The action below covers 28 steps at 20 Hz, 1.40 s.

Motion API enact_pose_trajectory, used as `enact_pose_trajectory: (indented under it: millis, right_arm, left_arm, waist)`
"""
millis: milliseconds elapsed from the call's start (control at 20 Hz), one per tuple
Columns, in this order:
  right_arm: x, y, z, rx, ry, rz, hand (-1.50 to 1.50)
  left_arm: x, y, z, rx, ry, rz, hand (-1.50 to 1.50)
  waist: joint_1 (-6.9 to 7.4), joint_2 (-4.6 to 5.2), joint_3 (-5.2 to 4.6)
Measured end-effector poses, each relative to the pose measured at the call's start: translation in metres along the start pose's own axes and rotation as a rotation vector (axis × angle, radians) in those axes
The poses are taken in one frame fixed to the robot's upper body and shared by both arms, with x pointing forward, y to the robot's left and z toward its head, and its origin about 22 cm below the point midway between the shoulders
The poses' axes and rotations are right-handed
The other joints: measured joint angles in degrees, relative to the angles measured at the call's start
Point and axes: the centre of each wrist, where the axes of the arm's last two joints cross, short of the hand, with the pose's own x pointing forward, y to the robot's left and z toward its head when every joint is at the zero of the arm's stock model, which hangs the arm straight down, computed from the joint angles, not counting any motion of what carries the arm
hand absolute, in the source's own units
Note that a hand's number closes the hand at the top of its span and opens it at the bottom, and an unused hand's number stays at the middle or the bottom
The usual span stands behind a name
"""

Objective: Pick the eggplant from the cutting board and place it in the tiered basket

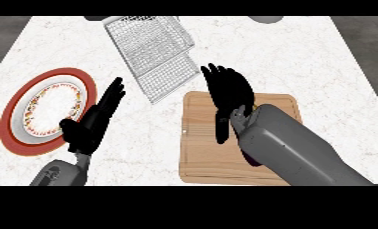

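A wooden cutting board (203, 163) lies at the lower middle of the counter. My right hand (230, 93) hovers over the board's far edge, open, with straight fingers pointing away from me. Its grey forearm covers the right part of the board. Only a dark purple sliver of the eggplant (252, 162) peeks out under the forearm; the rest is hidden. The wire tiered basket (155, 53) stands just beyond the board, up and to the left of my right fingertips. My left hand (92, 123) rests open at the lower left, fingers up, beside the plate.
A round plate (18, 113) with a red rim and patterned white centre sits at the left edge. Two grey objects (266, 19) are cut off at the counter's far edge. White marble counter stretches to the right of the board.
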Motion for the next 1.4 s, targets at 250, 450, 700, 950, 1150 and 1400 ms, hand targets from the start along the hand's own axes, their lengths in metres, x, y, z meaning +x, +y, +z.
enact_pose_trajectory:
  millis: [250, 450, 700, 950, 1150, 1400]
  right_arm:
    - [0.019, -0.022, 0.023, 0.073, -0.016, 0.050, -1.50]
    - [0.025, -0.020, 0.035, 0.098, -0.023, 0.058, -1.50]
    - [0.028, -0.008, 0.045, 0.047, 0.014, 0.086, -1.50]
    - [0.015, 0.006, 0.034, 0.061, 0.108, 0.146, -1.50]
    - [0.007, 0.019, 0.030, 0.092, 0.150, 0.144, -1.50]
    - [-0.002, 0.038, 0.030, 0.113, 0.173, 0.135, -1.50]
  left_arm:
    - [0.000, -0.006, 0.001, -0.009, -0.008, 0.000, 0.00]
    - [-0.002, -0.003, 0.001, 0.003, -0.012, -0.002, 0.00]
    - [-0.003, -0.008, 0.000, 0.001, -0.020, 0.004, 0.00]
    - [-0.001, -0.004, 0.000, -0.009, -0.025, 0.002, 0.00]
    - [0.002, -0.002, 0.000, -0.011, -0.018, 0.002, 0.00]
    - [0.002, -0.002, -0.002, -0.017, -0.024, -0.005, 0.00]
  waist:
    - [0.05, 0.37, 0.18]
    - [0.03, 0.53, 0.23]
    - [0.13, 0.73, 0.28]
    - [0.35, 0.87, 0.27]
    - [0.53, 0.95, 0.30]
    - [0.70, 1.07, 0.34]
